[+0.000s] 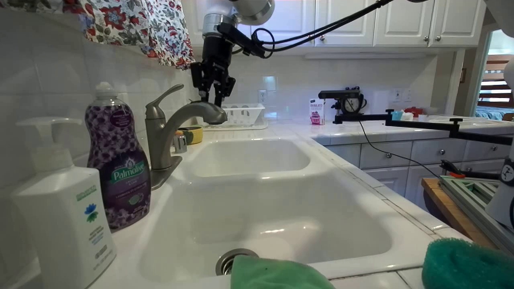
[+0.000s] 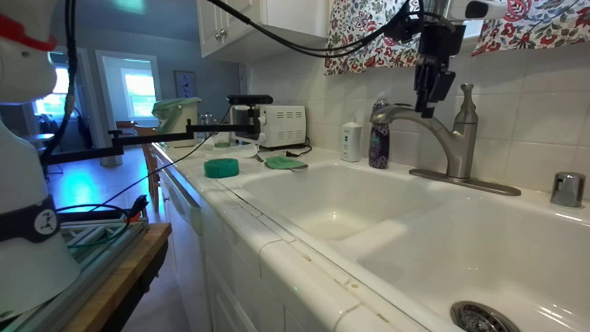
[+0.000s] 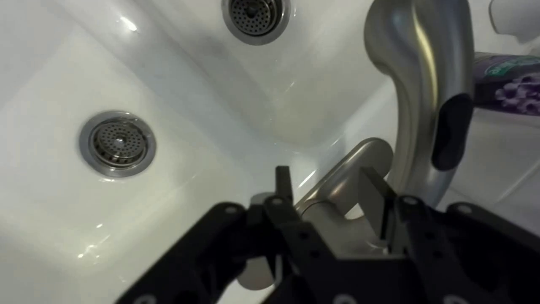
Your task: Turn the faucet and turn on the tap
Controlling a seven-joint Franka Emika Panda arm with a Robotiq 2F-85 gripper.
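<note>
In both exterior views, the single-lever metal faucet (image 2: 462, 150) stood on the rim of the white double-basin sink (image 1: 281, 200), its slim lever (image 1: 165, 95) angled upward. The tool (image 3: 328, 190) pointed down near the arched spout (image 1: 194, 110), fingers (image 3: 371, 198) spread; whether they touched it could not be told.
</note>
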